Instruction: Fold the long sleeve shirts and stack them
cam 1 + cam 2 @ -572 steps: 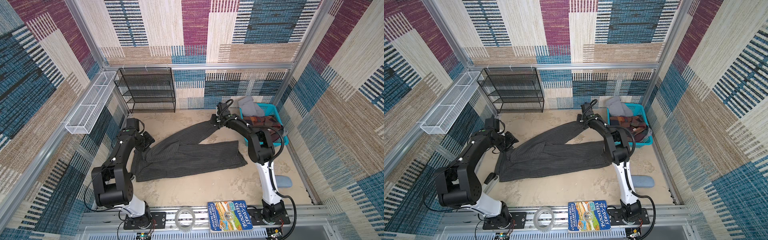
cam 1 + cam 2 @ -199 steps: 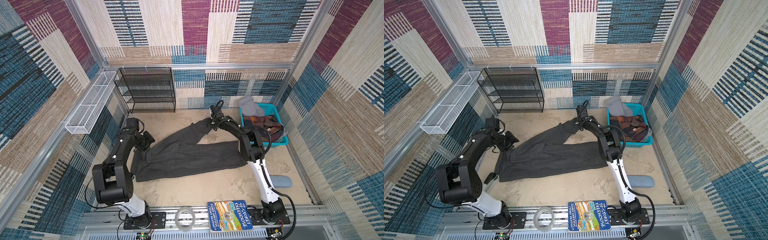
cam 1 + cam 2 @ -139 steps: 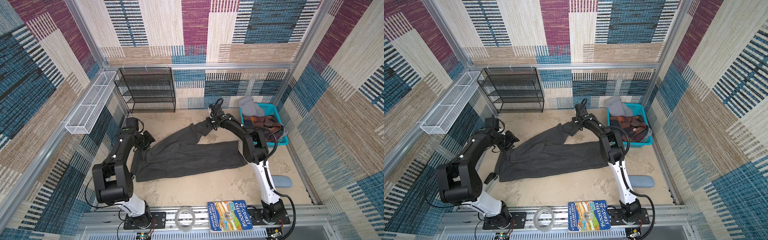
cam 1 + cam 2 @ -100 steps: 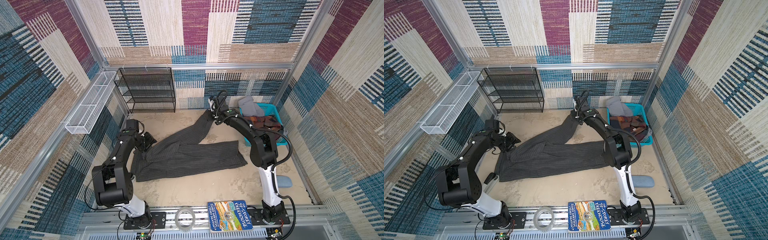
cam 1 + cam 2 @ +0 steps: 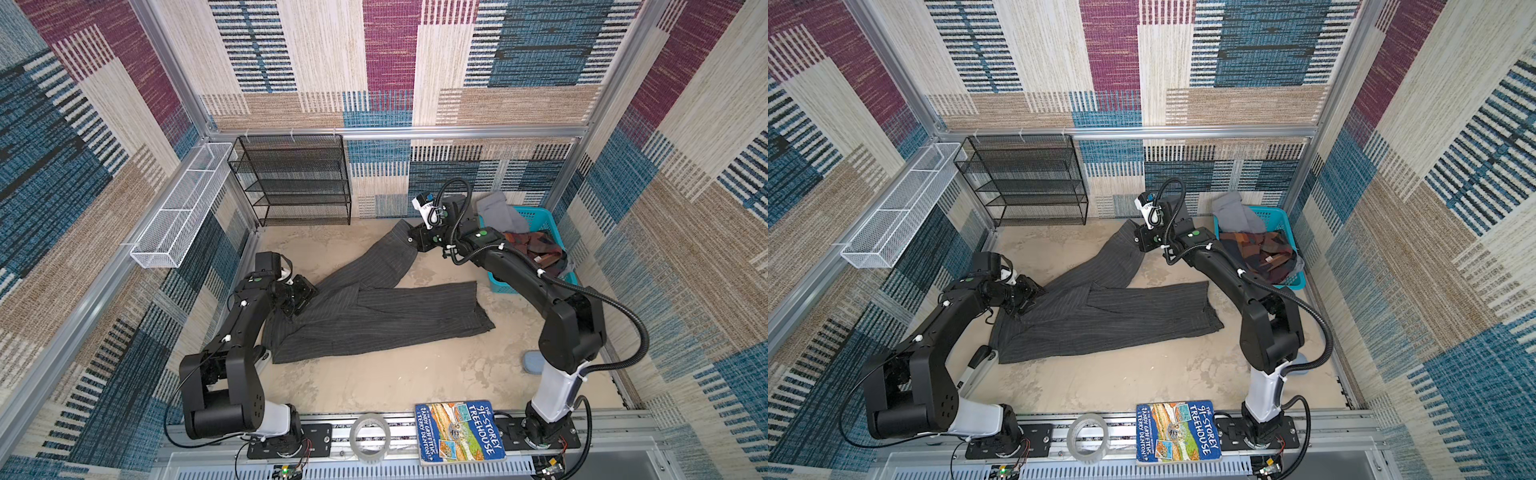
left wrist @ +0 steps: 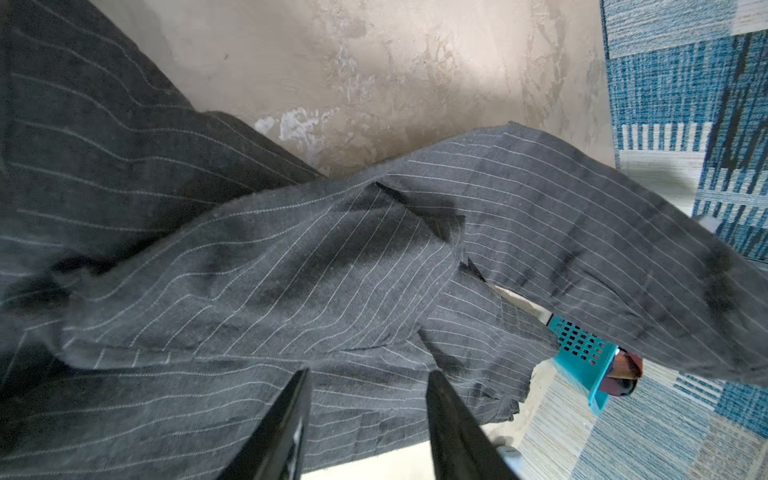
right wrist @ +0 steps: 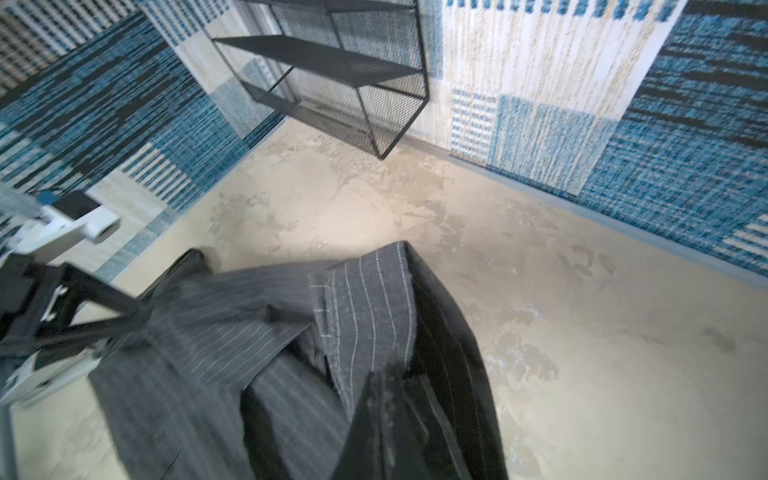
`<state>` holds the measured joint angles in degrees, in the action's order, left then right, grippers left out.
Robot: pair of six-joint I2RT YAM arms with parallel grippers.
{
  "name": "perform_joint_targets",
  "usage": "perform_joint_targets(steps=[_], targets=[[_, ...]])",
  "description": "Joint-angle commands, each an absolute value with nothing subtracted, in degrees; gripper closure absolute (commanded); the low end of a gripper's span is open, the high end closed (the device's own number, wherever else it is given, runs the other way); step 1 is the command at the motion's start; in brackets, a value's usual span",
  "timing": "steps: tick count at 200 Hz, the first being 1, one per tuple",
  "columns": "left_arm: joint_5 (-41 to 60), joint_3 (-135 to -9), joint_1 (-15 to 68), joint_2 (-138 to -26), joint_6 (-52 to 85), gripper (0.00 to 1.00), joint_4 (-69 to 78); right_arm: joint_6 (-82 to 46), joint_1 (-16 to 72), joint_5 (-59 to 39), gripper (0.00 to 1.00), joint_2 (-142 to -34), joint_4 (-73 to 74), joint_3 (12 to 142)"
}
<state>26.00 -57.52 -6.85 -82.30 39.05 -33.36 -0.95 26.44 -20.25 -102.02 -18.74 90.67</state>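
Right wrist view: the right gripper (image 7: pixel 386 386) is clamped tight on an edge of the shirt (image 7: pixel 365 299), with cloth trailing below it. The left gripper (image 6: pixel 368 376) stands half spread, gripping nothing, the shirt just beyond its tips.

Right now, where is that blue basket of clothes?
In both top views the blue basket sits in the far right corner of the floor, right of the grey striped shirt.

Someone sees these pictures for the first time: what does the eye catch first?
A charcoal pinstriped shirt lies spread across the middle of the sandy floor. The right gripper, shut, pinches one sleeve end toward the back. A teal basket of clothes sits in the back right corner.
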Motion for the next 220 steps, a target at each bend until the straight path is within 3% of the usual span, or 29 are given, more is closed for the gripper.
perform_joint_targets(steps=[1, 37, 88, 113, 168, 220], targets=[[26.77, -56.87, -6.85, -81.26, 40.76, 0.51, -31.82, 1.8, 26.52, -28.21, 1.0, -95.62, -13.62, 83.95], [25.64, -56.78, -6.85, -80.09, 41.0, 0.51, -32.01, 2.63, 26.54, -34.0, 1.0, -81.84, -9.52, 69.36], [24.71, -56.38, -6.86, -77.52, 40.43, 0.51, -33.43, 0.86, 26.56, -32.91, 0.98, -66.98, -9.67, 54.44], [23.62, -55.42, -6.86, -75.34, 40.14, 0.51, -34.39, -1.53, 26.54, -28.11, 0.87, -62.34, -9.42, 47.84], [23.29, -55.27, -6.86, -73.67, 39.49, 0.5, -35.53, -9.91, 26.59, -8.97, 0.66, -61.9, -11.45, 45.45], [24.28, -55.55, -6.86, -75.98, 39.21, 0.5, -33.8, -27.39, 27.04, -7.86, 0.68, -71.58, -23.42, 50.69]])
